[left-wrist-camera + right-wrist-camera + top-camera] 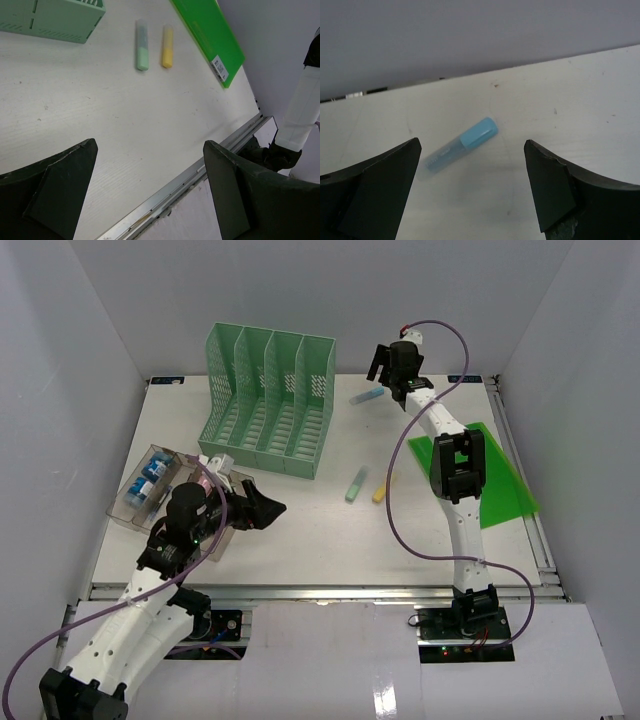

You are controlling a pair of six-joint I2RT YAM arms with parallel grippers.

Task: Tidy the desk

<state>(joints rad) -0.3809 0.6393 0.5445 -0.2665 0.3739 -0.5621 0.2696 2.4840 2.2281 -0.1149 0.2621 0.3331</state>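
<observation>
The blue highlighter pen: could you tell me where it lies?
Top view: the blue highlighter lies far back on the white desk, right of the green file rack, under the right pincer.

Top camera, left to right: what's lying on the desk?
Tray → file rack → green highlighter → yellow highlighter → folder. The blue highlighter is left out because it overlaps those two sideways.

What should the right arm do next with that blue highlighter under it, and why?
Probably lower the right gripper straight down and close on the blue highlighter. The gripper is open, and in the right wrist view the highlighter lies loose on the desk, roughly centred below it, with nothing touching it yet.
</observation>
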